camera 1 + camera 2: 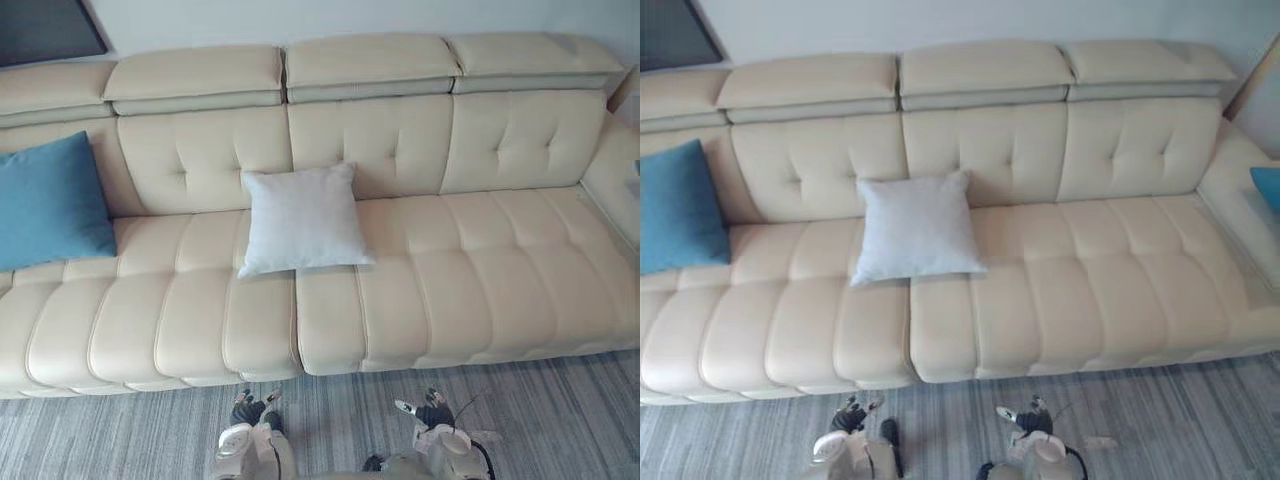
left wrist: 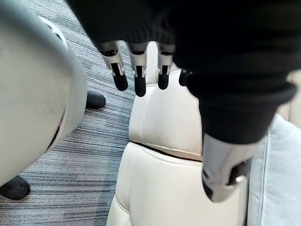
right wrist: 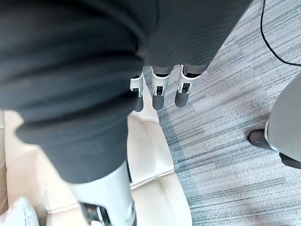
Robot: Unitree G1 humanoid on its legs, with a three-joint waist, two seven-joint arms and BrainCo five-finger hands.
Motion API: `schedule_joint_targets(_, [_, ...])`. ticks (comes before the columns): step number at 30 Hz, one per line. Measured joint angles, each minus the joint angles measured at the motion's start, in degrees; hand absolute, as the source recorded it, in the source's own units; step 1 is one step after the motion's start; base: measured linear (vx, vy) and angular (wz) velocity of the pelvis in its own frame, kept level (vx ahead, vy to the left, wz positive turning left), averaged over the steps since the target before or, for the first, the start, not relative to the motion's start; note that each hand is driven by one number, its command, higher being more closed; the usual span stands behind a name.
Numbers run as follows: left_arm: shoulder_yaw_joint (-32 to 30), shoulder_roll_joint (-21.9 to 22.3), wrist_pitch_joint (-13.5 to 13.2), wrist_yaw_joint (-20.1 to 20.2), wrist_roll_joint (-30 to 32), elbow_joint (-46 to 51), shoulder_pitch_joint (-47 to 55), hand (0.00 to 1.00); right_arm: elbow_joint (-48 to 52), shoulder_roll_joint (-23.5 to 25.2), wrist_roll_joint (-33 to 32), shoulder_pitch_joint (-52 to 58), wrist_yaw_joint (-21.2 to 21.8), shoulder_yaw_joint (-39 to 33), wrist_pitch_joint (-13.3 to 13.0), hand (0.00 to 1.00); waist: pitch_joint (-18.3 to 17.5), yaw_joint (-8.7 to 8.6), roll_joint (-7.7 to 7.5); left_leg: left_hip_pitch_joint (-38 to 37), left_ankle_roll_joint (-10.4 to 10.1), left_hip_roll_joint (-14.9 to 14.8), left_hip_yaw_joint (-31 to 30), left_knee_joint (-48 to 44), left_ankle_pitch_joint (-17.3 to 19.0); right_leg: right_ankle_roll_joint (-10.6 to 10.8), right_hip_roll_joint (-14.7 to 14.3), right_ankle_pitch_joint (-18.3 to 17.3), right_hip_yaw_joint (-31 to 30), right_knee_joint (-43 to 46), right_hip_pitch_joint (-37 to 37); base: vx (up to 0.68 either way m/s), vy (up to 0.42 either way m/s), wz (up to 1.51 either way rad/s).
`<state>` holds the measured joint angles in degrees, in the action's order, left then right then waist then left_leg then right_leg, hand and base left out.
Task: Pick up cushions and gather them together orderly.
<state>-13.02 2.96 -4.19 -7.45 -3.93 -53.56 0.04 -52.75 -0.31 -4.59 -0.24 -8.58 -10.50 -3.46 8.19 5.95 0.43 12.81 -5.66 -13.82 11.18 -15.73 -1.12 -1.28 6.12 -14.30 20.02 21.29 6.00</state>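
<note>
Fingers (image 2: 139, 80) of the left hand (image 2: 221, 70) and right hand (image 3: 94, 70) are held straight, empty; the grey cushion (image 1: 303, 218), propped mid-seat on the sofa (image 1: 480, 270), is best clasped at both edges and set beside the blue cushion (image 1: 50, 200)

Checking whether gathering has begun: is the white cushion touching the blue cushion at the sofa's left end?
Apart. The left eye view shows bare sofa between the white cushion and blue cushion.

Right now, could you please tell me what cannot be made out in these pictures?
Blue cushion: its left part is cut off by the left eye view's edge.
Blue patch on the sofa's right armrest: a sliver at the right eye view's edge; cushion or not, unclear.
Dark panel on the wall: cut off by the corner.
</note>
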Motion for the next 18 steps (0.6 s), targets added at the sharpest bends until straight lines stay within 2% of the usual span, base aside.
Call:
schedule_joint_targets(1, [-0.1, 0.0, 0.0, 0.0, 0.0, 0.3, -0.1, 0.0, -0.2, 0.1, 0.0, 0.2, 0.1, 0.0, 0.0, 0.0, 0.2, -0.02, -0.62, 0.2, 0.3, 1.0, -1.4, -4.1, 2.4, -0.1, 0.9, 0.3, -0.2, -0.1, 0.0, -0.25, 0.155, -0.01])
schedule_joint_targets(2, [-0.3, 0.0, 0.0, 0.0, 0.0, 0.4, 0.1, 0.0, -0.8, 0.3, 0.0, 0.2, 0.1, 0.0, 0.0, 0.0, 0.1, -0.12, -0.99, -0.5, 0.0, 2.3, -3.3, -7.8, 6.0, 1.3, 1.2, 0.8, -1.5, -0.9, 0.1, -0.2, 0.136, -0.11])
schedule_joint_targets(3, [-0.7, 0.0, 0.0, 0.0, 0.0, 0.5, 0.2, 0.0, -0.8, 0.3, 0.0, 0.2, 0.1, 0.0, 0.0, 0.0, 0.0, -0.1, -1.01, -1.3, -0.3, 2.8, -4.2, -8.3, 7.5, 1.6, 1.2, 1.2, -2.2, -1.1, 0.2, -0.17, 0.185, -0.39])
schedule_joint_targets(4, [-1.3, 0.2, 0.0, 0.0, -0.1, 0.5, 0.7, 0.0, -0.9, 0.4, 0.1, 0.2, 0.3, 0.1, 0.1, 0.0, -0.2, -0.02, -0.67, -3.3, -1.1, 3.4, -5.8, -7.2, 11.1, 2.4, 1.0, 2.0, -3.7, -1.5, 1.0, -0.11, 0.249, -0.67])
schedule_joint_targets(5, [-1.3, -0.5, 0.2, 0.0, -0.4, 0.6, 0.9, 0.0, -1.3, 1.1, 0.1, 0.5, 0.6, 0.0, 0.2, 0.0, -0.6, -0.12, -1.58, -4.6, -1.1, 4.5, -3.9, -4.5, 12.0, 3.4, 1.0, 3.5, -6.9, -2.8, 1.6, -0.13, 0.285, -0.7])
schedule_joint_targets(7, [-1.4, -1.2, 0.4, -0.1, -0.6, 0.5, 1.5, 0.0, -2.3, 2.1, 0.1, 1.2, 0.9, 0.0, 0.4, 0.0, -1.7, -0.1, -2.09, -5.1, -1.0, 5.1, -2.3, -2.6, 11.9, 3.8, 1.1, 5.7, -8.1, -6.0, 1.5, -0.04, 0.186, -0.47])
schedule_joint_targets(8, [-1.4, -1.6, 0.7, 0.0, -0.6, 0.2, 1.9, 0.0, -2.3, 2.8, 0.0, 2.1, 1.0, 0.0, 0.8, 0.0, -3.0, -0.13, -2.72, -5.2, -1.0, 5.7, -1.6, -1.4, 11.9, 4.0, 1.0, 7.5, -8.8, -8.9, 1.0, 0.04, 0.171, -0.46])
schedule_joint_targets(10, [-1.4, -2.1, 1.0, 0.0, -0.4, -1.0, 1.7, 0.0, -2.3, 3.1, 0.0, 3.9, 1.3, -0.2, 1.1, 0.0, -3.4, -0.58, -3.13, -7.1, -0.6, 7.0, -0.5, -0.3, 12.1, 4.5, 1.1, 11.5, -10.6, -14.2, -1.8, 0.06, 0.175, -0.45])
schedule_joint_targets(14, [-1.4, -2.2, 1.2, 0.4, 0.6, -2.8, 1.7, 0.0, -2.2, 3.0, -0.1, 4.7, 1.5, -1.9, 1.2, 0.0, -4.9, -1.24, -2.67, -9.7, -0.3, 7.7, 1.9, 2.3, 12.3, 4.5, 1.1, 13.5, -13.1, -17.7, -3.2, 0.06, 0.086, -0.33])
schedule_joint_targets(16, [-1.3, -2.0, 1.2, 0.6, 1.8, -3.6, 1.8, 0.0, -2.3, 2.8, -0.1, 5.0, 1.8, -3.0, 1.2, 0.0, -6.1, -1.25, -2.35, -11.0, 0.4, 7.4, 3.7, 3.0, 11.3, 5.4, 0.3, 14.2, -15.1, -17.8, -2.9, 0.2, 0.028, -0.53])
schedule_joint_targets(18, [-1.4, -1.8, 1.4, 1.1, 2.5, -4.7, 1.4, 0.0, -2.3, 2.6, -0.1, 5.1, 1.8, -4.0, 1.2, 0.0, -6.3, -1.42, -1.45, -12.1, 0.5, 7.0, 6.0, 2.9, 11.4, 5.1, -0.6, 14.5, -17.6, -18.2, -2.5, 0.17, 0.024, -0.67])
